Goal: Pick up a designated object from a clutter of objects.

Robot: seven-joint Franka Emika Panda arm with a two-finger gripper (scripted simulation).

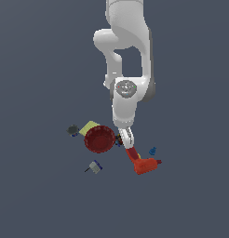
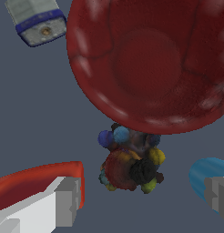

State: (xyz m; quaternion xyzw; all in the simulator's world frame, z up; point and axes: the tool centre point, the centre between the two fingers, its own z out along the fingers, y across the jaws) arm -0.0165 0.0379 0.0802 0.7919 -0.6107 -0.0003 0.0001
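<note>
The designated object (image 2: 130, 163), a tiny dark lump studded with red, yellow, green and blue beads, lies on the grey floor (image 1: 37, 195) just beside the rim of the red ribbed bowl (image 2: 150, 59), below the 2 spread fingers (image 2: 67, 201) of the gripper (image 2: 143, 200). In the exterior view it is all but hidden behind the gripper (image 1: 125, 137), at the bowl's (image 1: 99, 139) right edge. The hand is released and empty: its jaws stand wide apart above the lump, touching nothing. By these pictures the approach is not yet done; the lowering of the hand, the closing of the fingers and the lift are left. The red-orange drill (image 1: 143, 162) lies close behind 1 finger and the blue cup (image 2: 206, 173) behind the other, so a squeeze must clear both. Farther out in the exterior view sit a yellow block (image 1: 89, 128) and a dark grey round thing (image 1: 72, 130) to the bowl's left. A grey, blue-banded piece (image 2: 36, 20) lies apart; no writing on it can be read.
</note>
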